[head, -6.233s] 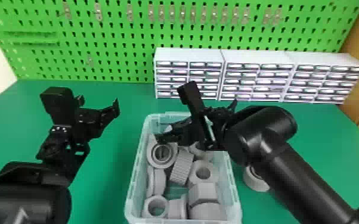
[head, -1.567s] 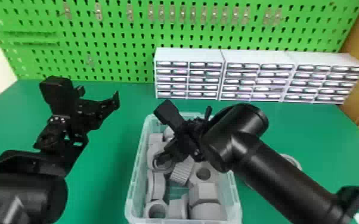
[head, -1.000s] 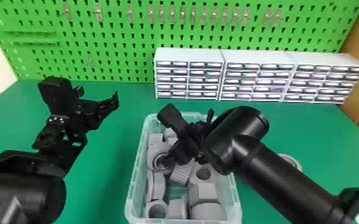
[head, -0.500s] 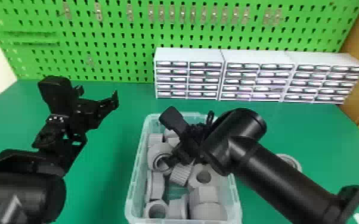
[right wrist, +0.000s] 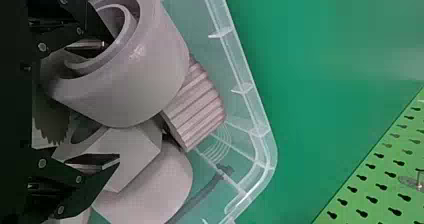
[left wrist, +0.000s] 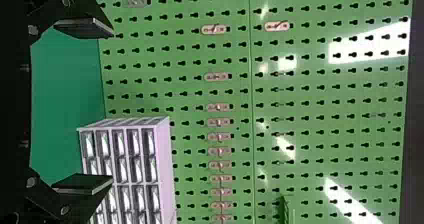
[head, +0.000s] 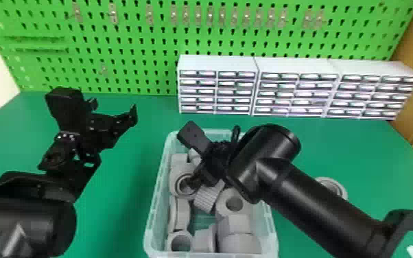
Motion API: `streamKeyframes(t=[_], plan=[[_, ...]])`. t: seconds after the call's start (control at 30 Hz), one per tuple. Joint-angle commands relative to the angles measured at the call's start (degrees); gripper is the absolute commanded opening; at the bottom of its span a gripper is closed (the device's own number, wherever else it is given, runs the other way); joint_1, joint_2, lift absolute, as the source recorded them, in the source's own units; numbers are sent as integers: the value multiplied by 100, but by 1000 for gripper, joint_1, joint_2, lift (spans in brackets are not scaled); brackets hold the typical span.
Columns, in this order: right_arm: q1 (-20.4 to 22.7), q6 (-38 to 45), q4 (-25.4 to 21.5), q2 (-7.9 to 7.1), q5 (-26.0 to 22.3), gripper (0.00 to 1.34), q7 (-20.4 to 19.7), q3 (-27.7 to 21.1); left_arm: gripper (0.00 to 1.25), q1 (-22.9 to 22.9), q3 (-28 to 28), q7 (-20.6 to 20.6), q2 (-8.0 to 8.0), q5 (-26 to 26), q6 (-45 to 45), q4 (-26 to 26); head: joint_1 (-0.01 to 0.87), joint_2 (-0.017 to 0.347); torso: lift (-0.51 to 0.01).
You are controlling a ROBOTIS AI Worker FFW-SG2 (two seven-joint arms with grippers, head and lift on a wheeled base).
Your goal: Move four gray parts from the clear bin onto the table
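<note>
One gray round part (head: 333,187) lies on the green table (head: 123,216), right of the clear plastic bin (head: 151,209); the arm may hide others there, so total moved: cannot tell. Change over roughly six seconds: right gripper (right wrist: 111,101) has gone from above the bin's far half down among the parts, with only a slight shift in the last second or so. Its black fingers are spread, one at the mouth of a thick gray ring-shaped part (right wrist: 157,61), the other over a faceted gray part (right wrist: 132,151). No grip seen. The ring sits in the bin, against a ridged gray part (right wrist: 200,106). Left gripper (left wrist: 112,107): parked left of the bin, fingers apart, nothing between.

Reading: approach looks finished, pick about to be tried. Next, judged: close on the ring's wall, lift clear, set down right. Risk: smooth curved wall slipping, or neighbours snagging.
</note>
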Motion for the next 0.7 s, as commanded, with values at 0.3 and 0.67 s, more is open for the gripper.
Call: streamKeyframes(t=[0.3, 0.67], plan=[[3, -104, 127, -7, 99, 831, -53, 89, 1009, -17, -10, 1, 41, 41, -22, 9, 678, 34, -50], [38, -112, 39, 2, 161, 290, -536, 168, 1009, -9, -37, 1, 76, 102, -22, 9, 678, 34, -50]])
